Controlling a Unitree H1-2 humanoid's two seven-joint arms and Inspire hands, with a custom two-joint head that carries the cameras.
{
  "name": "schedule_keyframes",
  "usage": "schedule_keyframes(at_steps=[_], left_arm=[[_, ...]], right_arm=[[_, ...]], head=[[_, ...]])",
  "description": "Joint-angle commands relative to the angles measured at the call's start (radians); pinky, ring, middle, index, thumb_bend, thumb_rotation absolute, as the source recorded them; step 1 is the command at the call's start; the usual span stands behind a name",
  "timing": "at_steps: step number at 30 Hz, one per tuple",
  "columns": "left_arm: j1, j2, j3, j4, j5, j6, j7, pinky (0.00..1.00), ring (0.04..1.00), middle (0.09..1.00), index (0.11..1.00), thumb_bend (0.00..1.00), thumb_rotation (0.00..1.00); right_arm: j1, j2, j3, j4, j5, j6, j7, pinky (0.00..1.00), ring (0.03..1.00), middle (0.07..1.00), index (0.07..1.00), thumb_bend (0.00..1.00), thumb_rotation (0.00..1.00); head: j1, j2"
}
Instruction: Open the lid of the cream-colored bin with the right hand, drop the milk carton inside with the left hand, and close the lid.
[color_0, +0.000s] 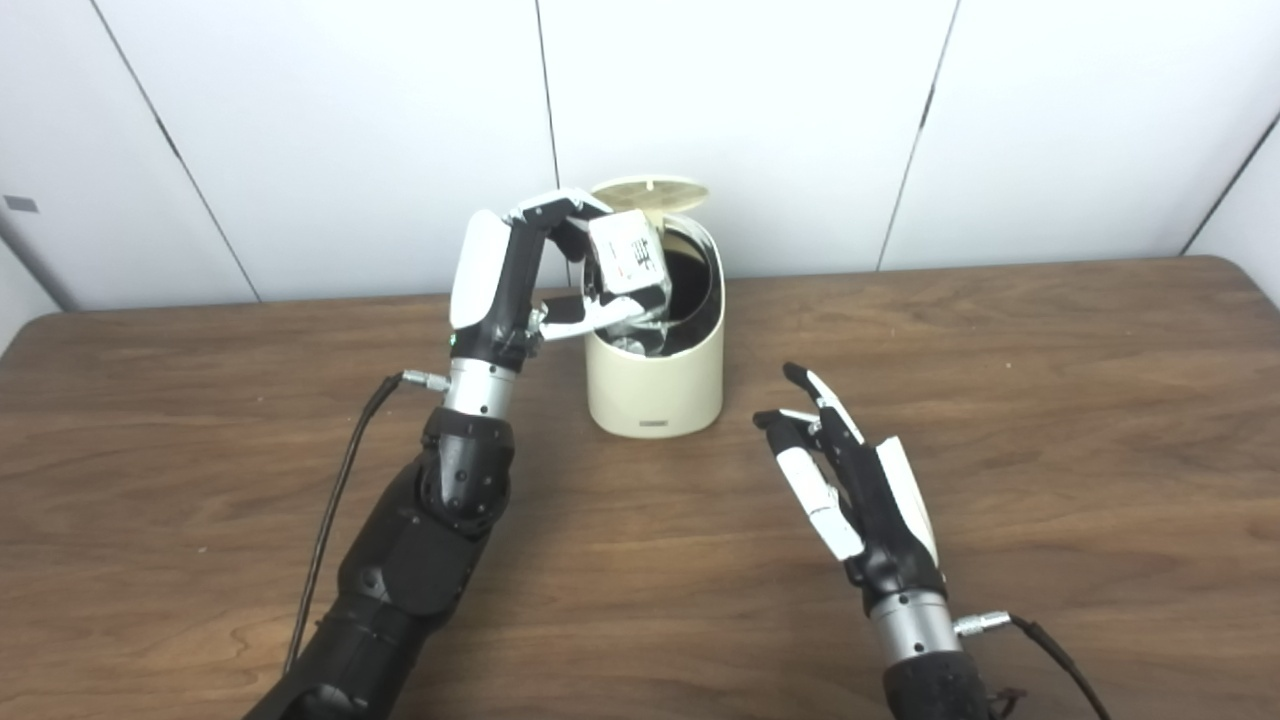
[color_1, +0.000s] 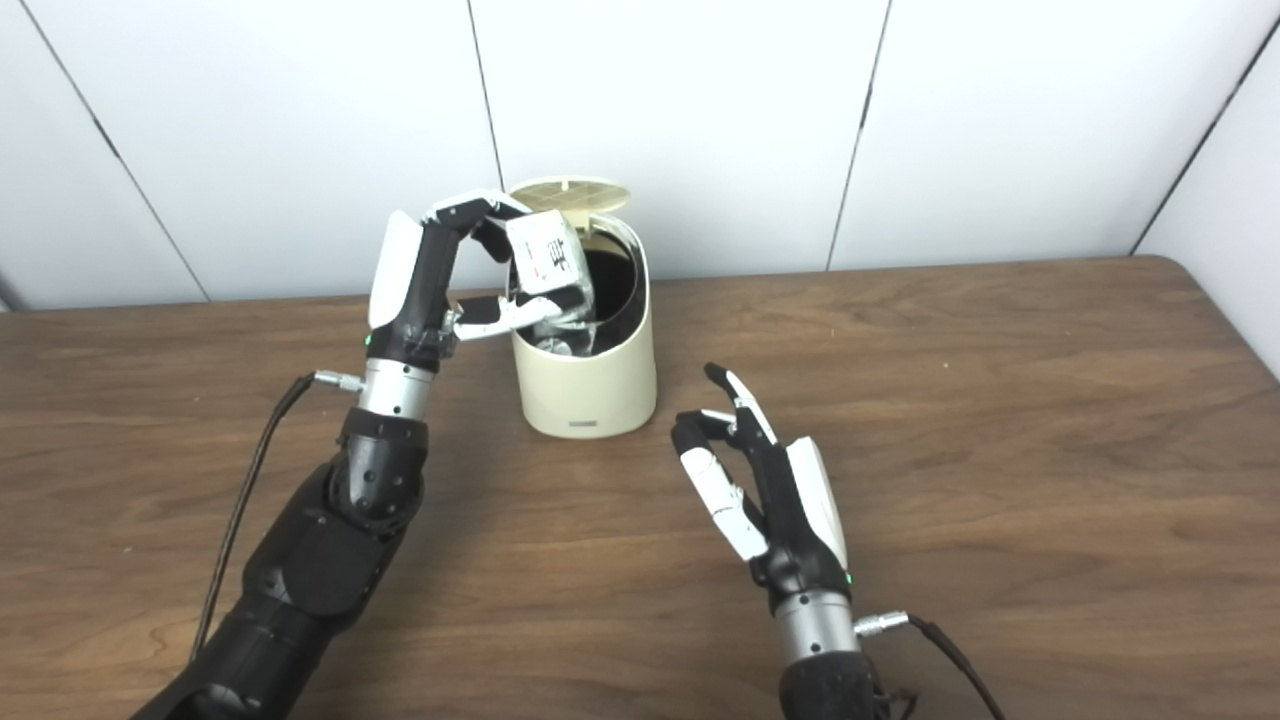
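The cream-colored bin (color_0: 655, 375) already has its lid (color_0: 650, 192) tipped up behind the mouth, and the left hand (color_0: 545, 275) holds the milk carton (color_0: 628, 255) pinched in its fingers right over the opening, so the drop and the closing appear to remain. The right hand (color_0: 850, 480) waits near the bin's front right, fingers spread and empty, over a brown wooden table (color_0: 1050, 420) backed by white wall panels (color_0: 1000, 120).

Hidden behind the milk carton (color_0: 628, 253) and the left robot hand (color_0: 545, 270): the left part of the dark interior and left rim of the cream-colored bin (color_0: 655, 385). Too small to read: the black print on the carton and the label at the bin's base. Cut off by the bottom edge: both forearms, and the desk (color_0: 1050, 420) at both sides.
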Motion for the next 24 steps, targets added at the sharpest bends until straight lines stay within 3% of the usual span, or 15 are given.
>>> schedule_keyframes(at_steps=[1, 4, 11, 14, 21, 24], left_arm=[[-0.034, -0.004, 0.014, -0.031, 0.011, -0.015, -0.004, 0.42, 0.476, 0.569, 0.565, 0.95, 0.0], [-0.03, -0.001, 0.019, -0.045, -0.004, -0.015, -0.046, 0.43, 0.49, 0.582, 0.584, 1.0, 0.01], [-0.023, 0.005, 0.028, -0.062, -0.013, -0.015, -0.119, 0.44, 0.504, 0.602, 0.604, 1.0, 0.13], [-0.022, 0.003, 0.036, -0.063, -0.017, -0.014, -0.137, 0.45, 0.506, 0.604, 0.606, 1.0, 0.14], [-0.021, -0.007, 0.05, -0.061, -0.011, -0.016, -0.121, 0.45, 0.512, 0.599, 0.601, 1.0, 0.11], [-0.017, -0.012, 0.044, -0.072, -0.019, -0.017, -0.078, 0.45, 0.505, 0.581, 0.582, 0.99, 0.02]], right_arm=[[-0.015, 0.004, -0.002, -0.042, 0.003, -0.011, -0.002, 0.84, 0.775, 0.735, 0.915, 0.48, 1.0], [-0.016, 0.006, -0.003, -0.048, 0.008, -0.009, 0.0, 0.81, 0.769, 0.736, 0.917, 0.48, 1.0], [-0.019, 0.002, -0.003, -0.049, 0.004, -0.011, -0.001, 0.82, 0.756, 0.735, 0.919, 0.5, 1.0], [-0.02, 0.005, -0.008, -0.046, 0.012, -0.014, -0.005, 0.81, 0.754, 0.731, 0.918, 0.5, 1.0], [-0.02, 0.002, -0.013, -0.039, 0.013, -0.02, -0.006, 0.81, 0.753, 0.728, 0.918, 0.49, 1.0], [-0.019, 0.0, -0.014, -0.039, 0.012, -0.018, -0.005, 0.81, 0.754, 0.729, 0.92, 0.49, 1.0]], head=[[0.0, 0.0], [0.0, 0.0], [-0.001, 0.0], [-0.001, 0.0], [0.0, 0.0], [-0.001, 0.002]])
